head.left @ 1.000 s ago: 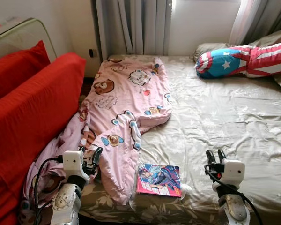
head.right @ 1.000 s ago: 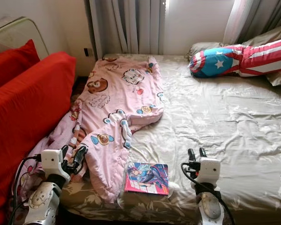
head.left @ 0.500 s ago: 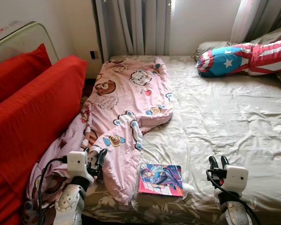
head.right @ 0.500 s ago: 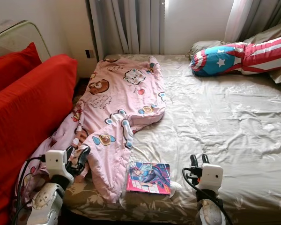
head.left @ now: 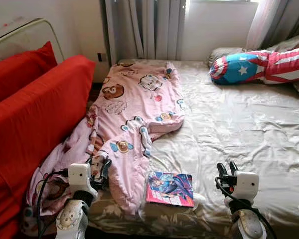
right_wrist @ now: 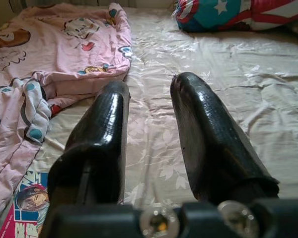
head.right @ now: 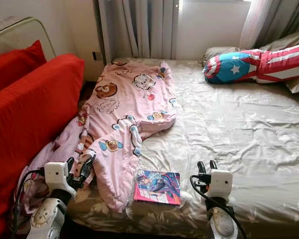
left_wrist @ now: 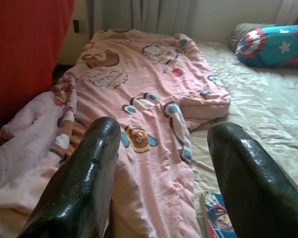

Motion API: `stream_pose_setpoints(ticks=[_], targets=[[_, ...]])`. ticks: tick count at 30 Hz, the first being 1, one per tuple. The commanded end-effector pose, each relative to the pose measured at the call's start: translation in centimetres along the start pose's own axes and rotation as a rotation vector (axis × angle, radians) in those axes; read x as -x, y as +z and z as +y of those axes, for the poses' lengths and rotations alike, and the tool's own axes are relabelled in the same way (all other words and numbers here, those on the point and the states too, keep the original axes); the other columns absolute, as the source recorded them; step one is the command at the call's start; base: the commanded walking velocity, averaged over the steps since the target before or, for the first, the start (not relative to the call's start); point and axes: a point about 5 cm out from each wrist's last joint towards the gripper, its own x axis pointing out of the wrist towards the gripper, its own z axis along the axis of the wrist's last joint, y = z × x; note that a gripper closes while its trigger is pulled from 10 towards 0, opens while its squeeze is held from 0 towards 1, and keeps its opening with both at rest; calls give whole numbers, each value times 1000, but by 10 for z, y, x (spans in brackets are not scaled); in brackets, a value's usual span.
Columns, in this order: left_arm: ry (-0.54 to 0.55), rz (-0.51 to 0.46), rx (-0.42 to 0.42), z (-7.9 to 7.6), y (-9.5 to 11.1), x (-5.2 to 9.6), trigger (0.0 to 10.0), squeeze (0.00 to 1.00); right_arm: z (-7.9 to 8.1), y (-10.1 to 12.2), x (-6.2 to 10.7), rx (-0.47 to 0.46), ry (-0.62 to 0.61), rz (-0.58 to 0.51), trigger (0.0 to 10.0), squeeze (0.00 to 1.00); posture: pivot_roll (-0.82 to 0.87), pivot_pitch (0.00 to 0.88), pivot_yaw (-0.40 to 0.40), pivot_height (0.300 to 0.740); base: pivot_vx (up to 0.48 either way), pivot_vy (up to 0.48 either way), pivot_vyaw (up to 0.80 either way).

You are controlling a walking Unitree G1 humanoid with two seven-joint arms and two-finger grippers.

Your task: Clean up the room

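Left eye view: nearest, both grippers hover at the bed's [head.left: 249, 124] foot edge — left gripper [head.left: 100, 168], fingers spread, beside the pink blanket [head.left: 134, 114]; right gripper [head.left: 226, 169], fingers parted. Between them lies a comic book [head.left: 170, 189]. Far end — a star-striped pillow [head.left: 259, 64].

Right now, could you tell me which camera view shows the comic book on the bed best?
The left eye view shows the comic book best: its whole cover lies flat at the bed's near edge, beside the pink blanket. The right eye view shows it equally whole. The left wrist view catches one corner between the fingers; the right wrist view catches a cropped part.
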Motion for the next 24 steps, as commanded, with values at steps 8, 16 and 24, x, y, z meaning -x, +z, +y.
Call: stream_pose_setpoints(ticks=[8, 16, 24], targets=[[-25, 18, 8, -4, 1, 1, 10000, 0, 1, -1, 2, -7, -7, 12, 10000, 0, -48, 0, -39, 676, 0, 0, 0], [-27, 38, 1, -3, 0, 5, 10000, 0, 4, -3, 5, -11, 7, 27, 10000, 0, -47, 0, -33, 676, 0, 0, 0], [-29, 61, -1, -1, -4, 11, 10000, 0, 8, -10, 7, -17, 10, 70, 10000, 0, -51, 0, -24, 656, 0, 0, 0]])
